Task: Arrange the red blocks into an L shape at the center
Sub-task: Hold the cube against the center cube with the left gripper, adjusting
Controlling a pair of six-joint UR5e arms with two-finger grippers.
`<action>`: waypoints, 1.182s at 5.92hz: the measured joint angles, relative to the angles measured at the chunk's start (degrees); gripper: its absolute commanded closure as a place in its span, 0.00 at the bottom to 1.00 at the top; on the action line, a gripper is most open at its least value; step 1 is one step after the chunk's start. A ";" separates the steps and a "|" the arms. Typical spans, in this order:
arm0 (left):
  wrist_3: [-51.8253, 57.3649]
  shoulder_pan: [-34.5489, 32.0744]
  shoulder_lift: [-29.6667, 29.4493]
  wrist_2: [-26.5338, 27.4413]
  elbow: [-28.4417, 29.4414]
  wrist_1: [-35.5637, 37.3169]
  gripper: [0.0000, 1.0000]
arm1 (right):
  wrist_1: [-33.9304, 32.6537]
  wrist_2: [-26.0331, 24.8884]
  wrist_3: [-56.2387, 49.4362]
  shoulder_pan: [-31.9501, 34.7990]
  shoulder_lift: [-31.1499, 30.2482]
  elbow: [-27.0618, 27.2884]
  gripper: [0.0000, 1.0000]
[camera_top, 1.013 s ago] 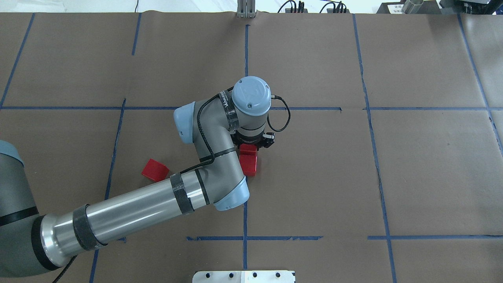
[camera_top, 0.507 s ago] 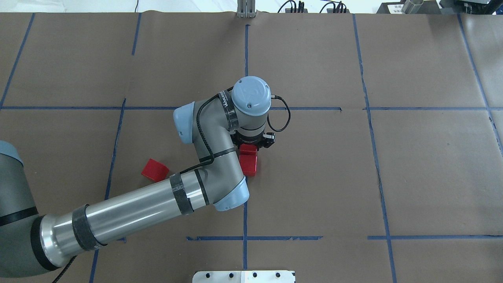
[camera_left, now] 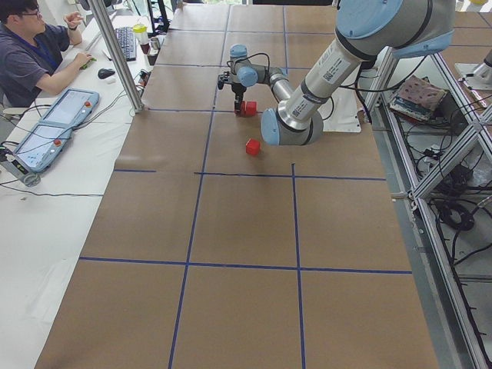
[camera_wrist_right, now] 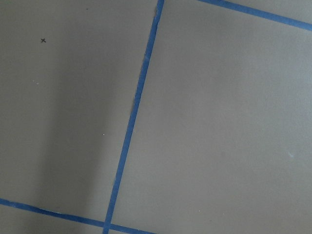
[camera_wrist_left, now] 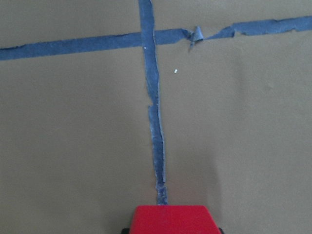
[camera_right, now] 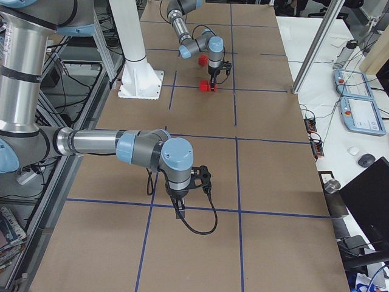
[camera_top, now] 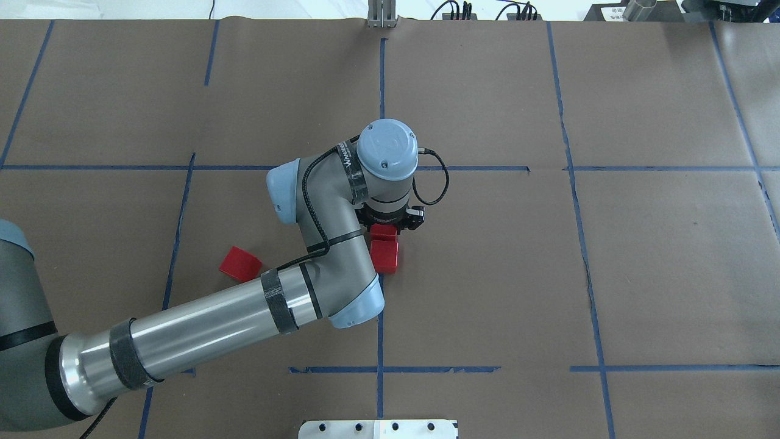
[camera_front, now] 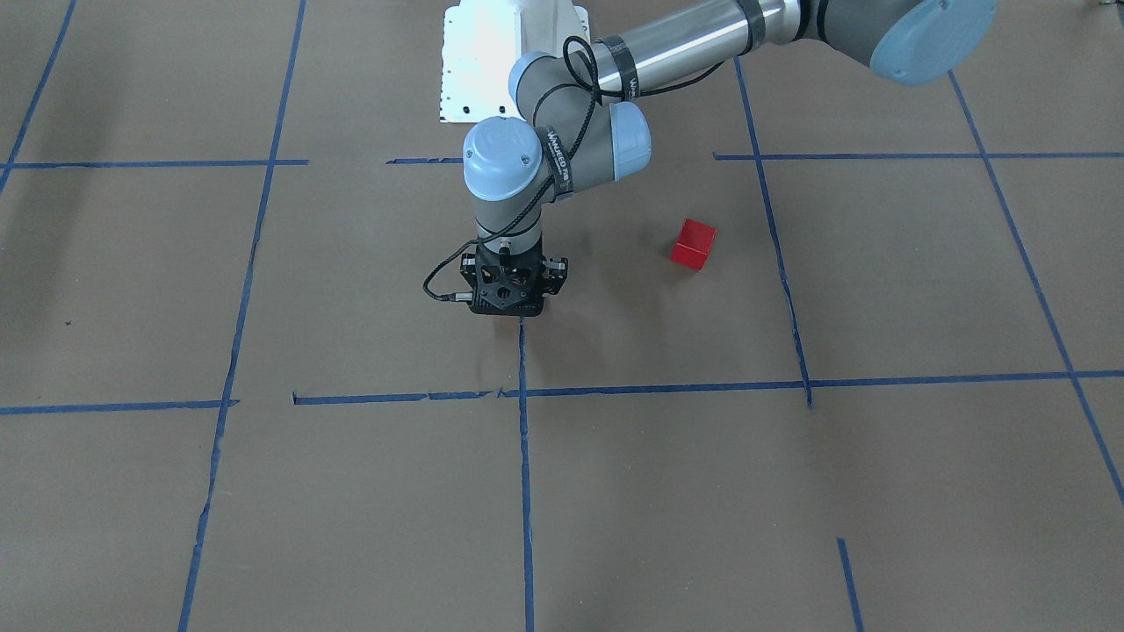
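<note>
In the front-facing view the black two-finger left gripper (camera_front: 509, 309) stands upright over the vertical blue tape line (camera_front: 522, 360) in the brown-paper center cell (camera_front: 632, 338) and hides its load; only the loose small matte red cube (camera_front: 694, 243) shows, well apart toward the robot's left, skewed to the grid. The overhead view supplies what that lacks — a gripped small red cube (camera_top: 384, 230) under the wrist and a second small red cube (camera_top: 385, 257) touching it on the robot's side. In the left side view the pair reads as one red lump; the right side view alone shows the right gripper (camera_right: 181, 210), far off; parted or closed, I cannot tell. The left wrist view shows the gripped cube nipped on both sides — the left gripper is clamped on it, low over the tape; the right wrist view, only paper and tape. These cubes look light, rigid, not slippery; I'd pinch the loose one across two opposite flat faces, jaws turned to its skew.
</note>
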 measured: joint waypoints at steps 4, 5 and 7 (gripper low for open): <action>-1.45 0.00 -0.04 0.00 -0.12 0.06 0.79 | 0.00 0.00 0.00 0.00 0.00 -0.07 0.00; -1.48 0.00 -0.04 -0.01 -0.12 0.06 0.68 | 0.00 0.00 0.00 0.00 0.00 -0.08 0.00; -1.49 0.00 -0.04 0.00 -0.12 0.06 0.62 | 0.00 0.00 0.07 0.00 0.00 -0.03 0.00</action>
